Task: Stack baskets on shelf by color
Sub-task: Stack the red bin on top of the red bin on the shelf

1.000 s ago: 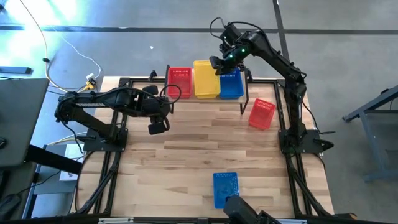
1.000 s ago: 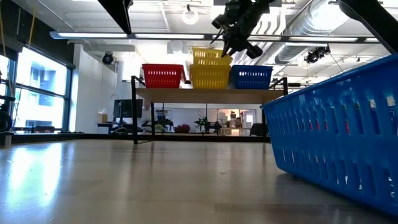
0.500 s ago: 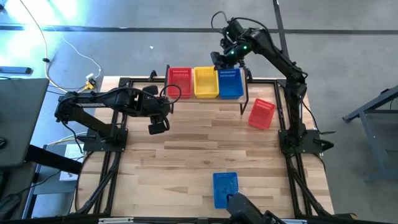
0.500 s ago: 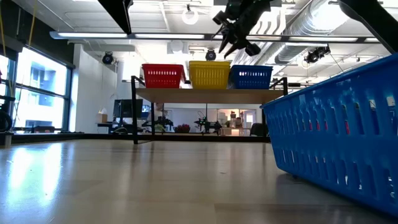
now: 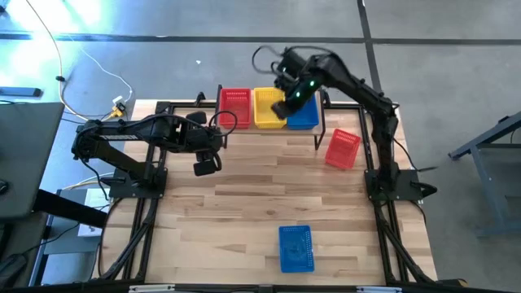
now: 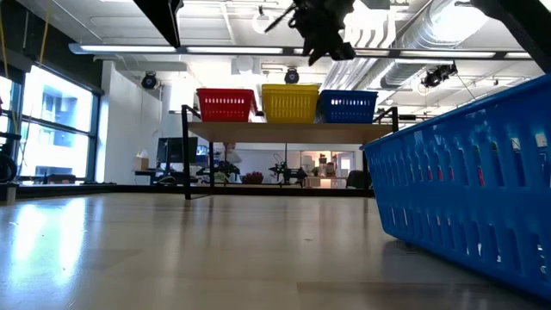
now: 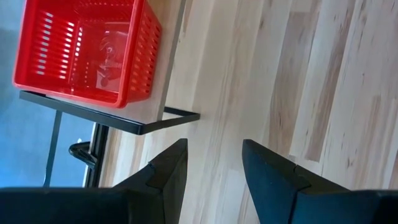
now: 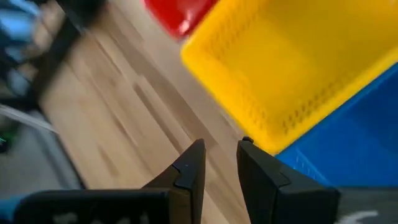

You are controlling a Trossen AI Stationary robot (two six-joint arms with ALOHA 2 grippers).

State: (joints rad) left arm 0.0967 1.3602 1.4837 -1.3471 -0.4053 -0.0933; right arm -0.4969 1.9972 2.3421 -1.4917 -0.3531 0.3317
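No legible writing on baskets (image 5: 269, 108) or shelf (image 6: 284, 131)

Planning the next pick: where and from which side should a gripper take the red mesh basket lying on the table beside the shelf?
The red rectangular plastic mesh basket lies tilted on the wooden table right of the shelf. Probably best to pinch one long rim wall from above, one finger inside the open top. The right gripper is nearer; its jaws look nearly shut, so open them first.
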